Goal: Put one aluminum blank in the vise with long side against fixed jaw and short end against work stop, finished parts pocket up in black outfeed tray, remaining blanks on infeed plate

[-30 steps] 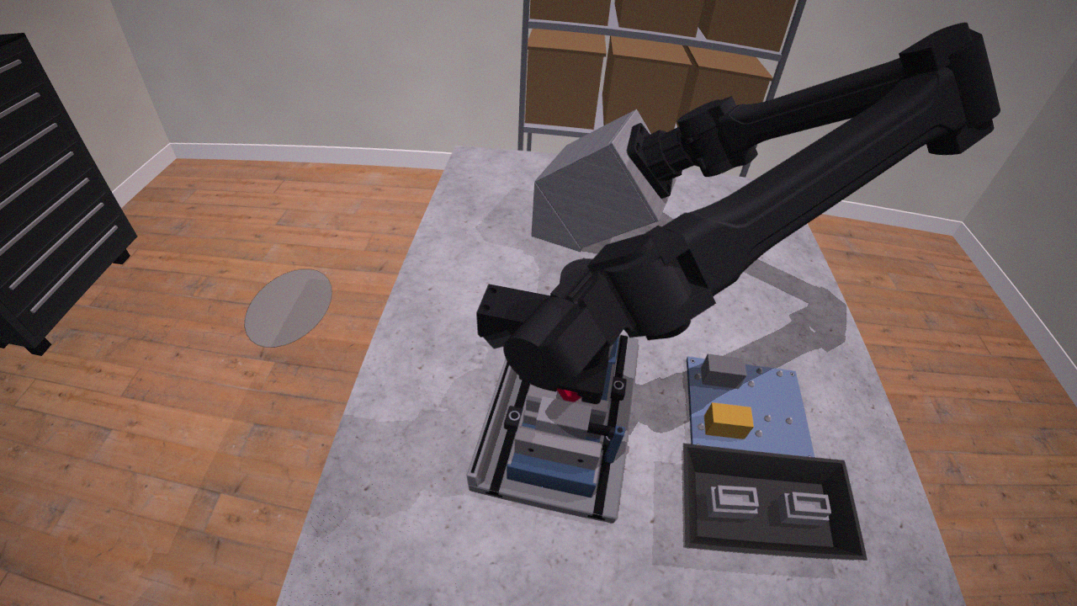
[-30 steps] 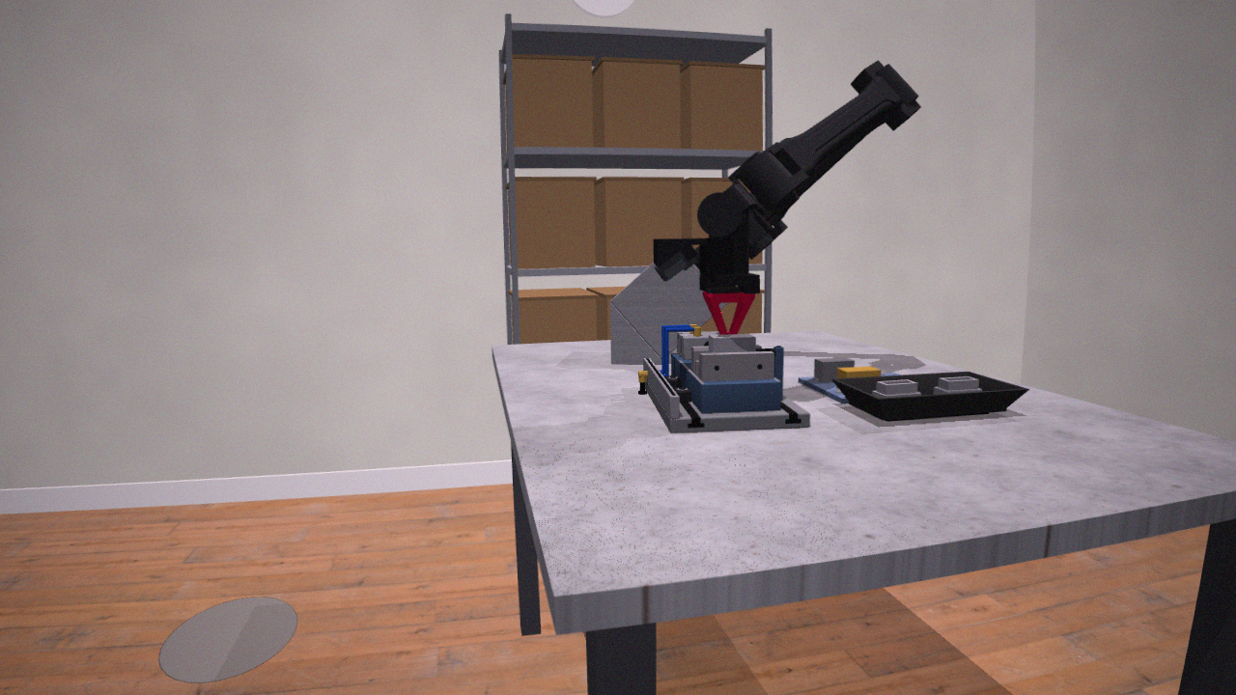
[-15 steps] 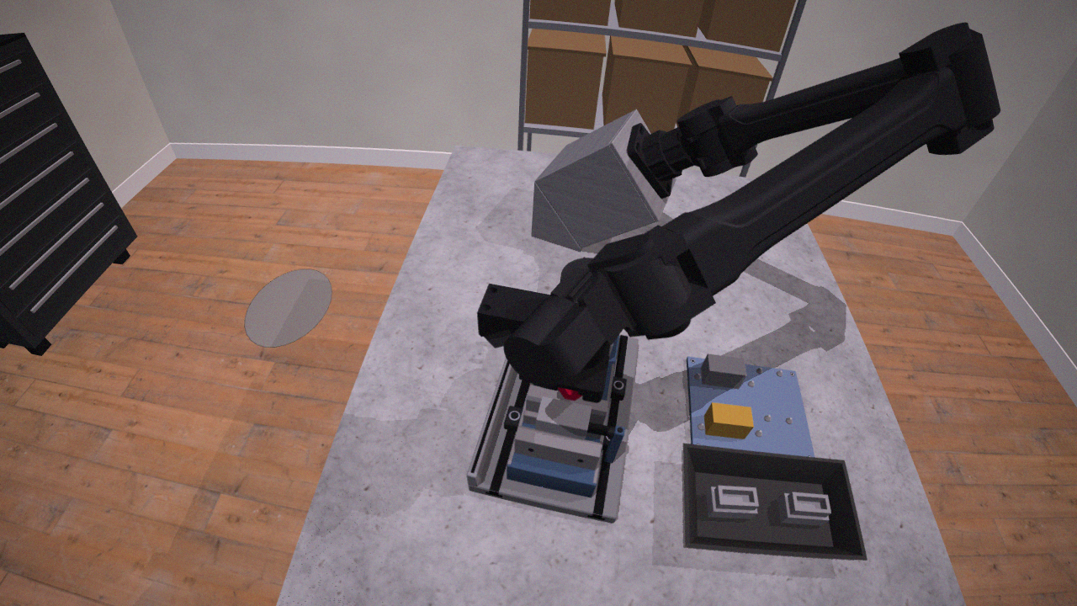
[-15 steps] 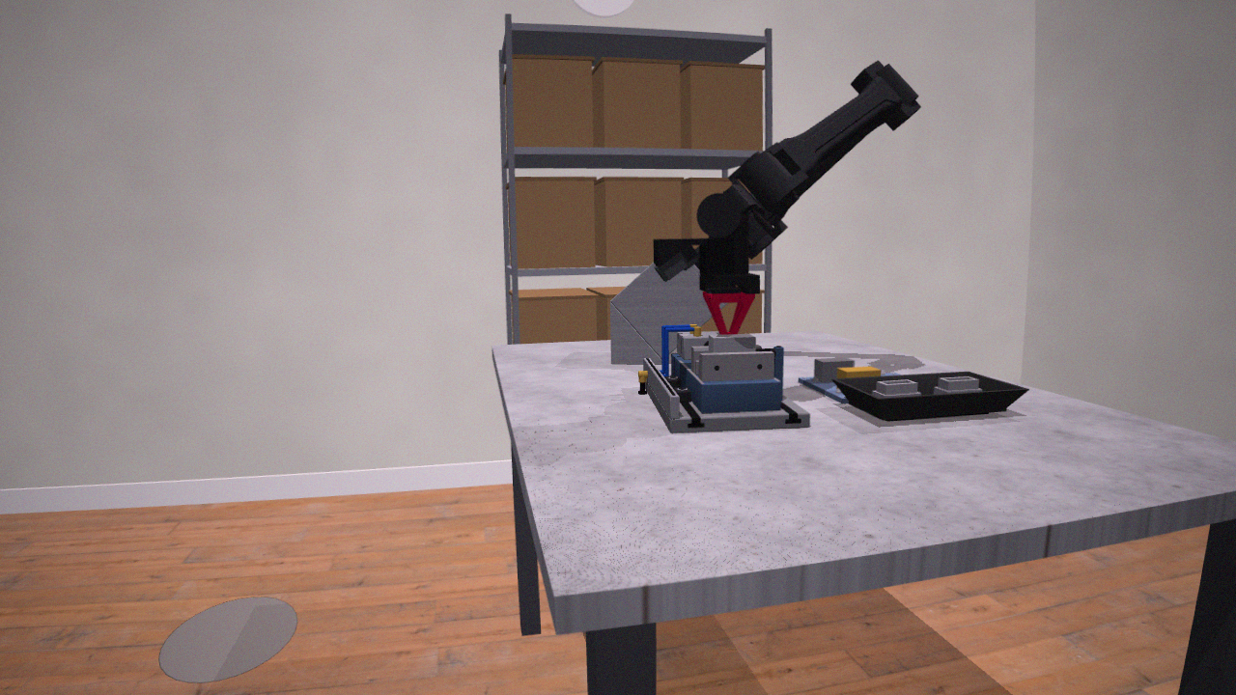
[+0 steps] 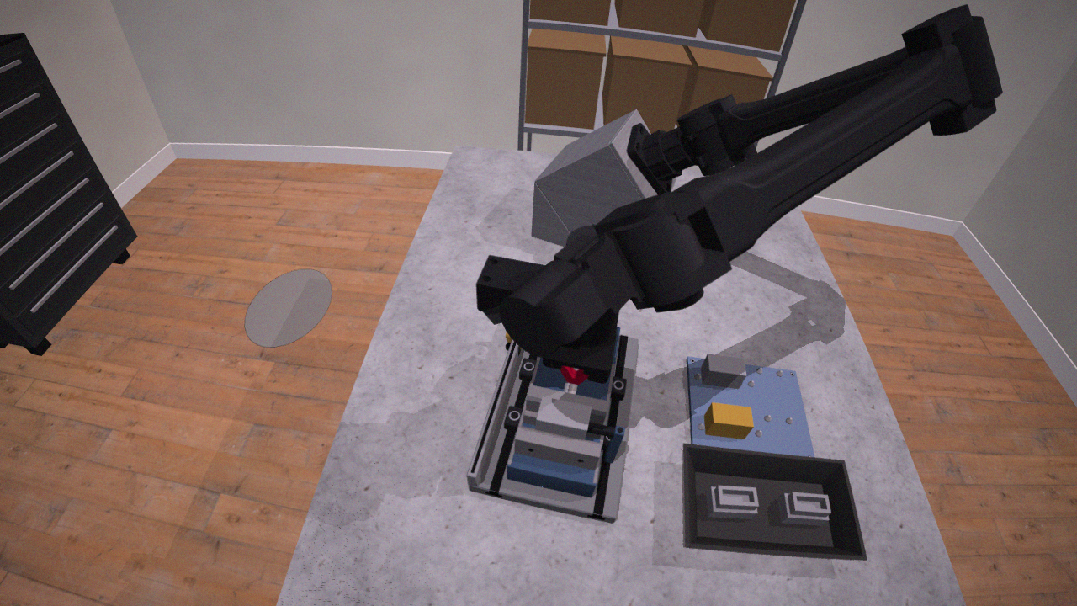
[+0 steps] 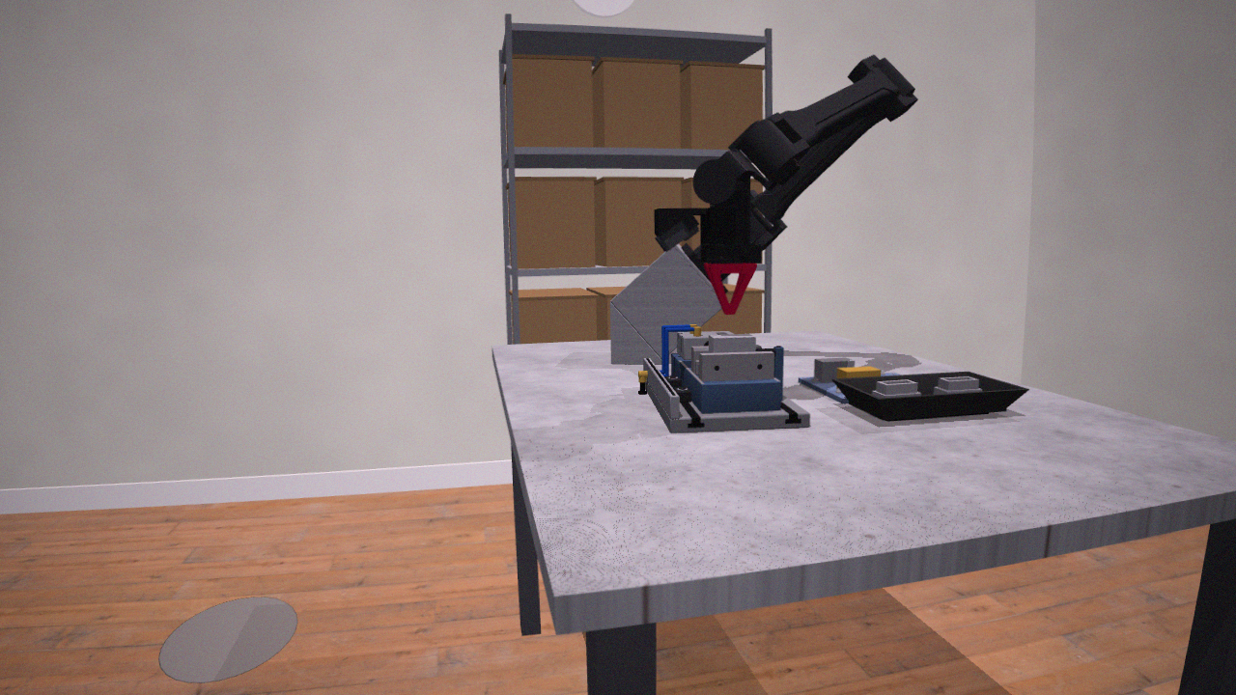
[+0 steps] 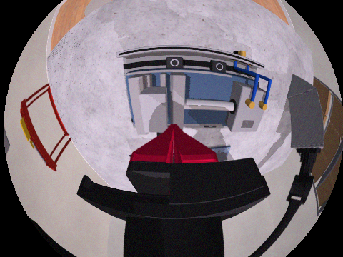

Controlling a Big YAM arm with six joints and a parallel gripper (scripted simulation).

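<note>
Top: a gray block (image 5: 563, 418) (image 6: 732, 343) (image 7: 153, 105) sits in the vise (image 5: 549, 475) (image 6: 734, 395) (image 7: 209, 87). Toward 3 o'clock, the plate (image 5: 782, 437) (image 6: 816, 386) bears one gray blank (image 5: 724, 370) (image 6: 832, 369) and one brass blank (image 5: 729, 420) (image 6: 857, 372); toward 4, the tray (image 5: 851, 505) (image 6: 929, 404) holds two pocketed parts (image 5: 734, 498) (image 6: 897, 387).

Exterior: the gripper (image 5: 572, 374) (image 6: 730, 311) (image 7: 174, 128) hangs above the vise, clear of the block.

Wrist: its fingers are pressed together; only here do both blue hoses (image 7: 255, 87) show fully, toward 2.

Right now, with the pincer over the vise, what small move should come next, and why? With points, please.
I'd move the shut pincer (image 5: 574, 378) (image 6: 730, 309) (image 7: 174, 128) sideways toward the gray blank (image 5: 723, 374) (image 6: 833, 370) outside the vise. It appears to stand on its long edge, taller and narrower on top than the brass blank (image 5: 729, 420) (image 6: 857, 372) near it, so it probably needs laying flat.
</note>
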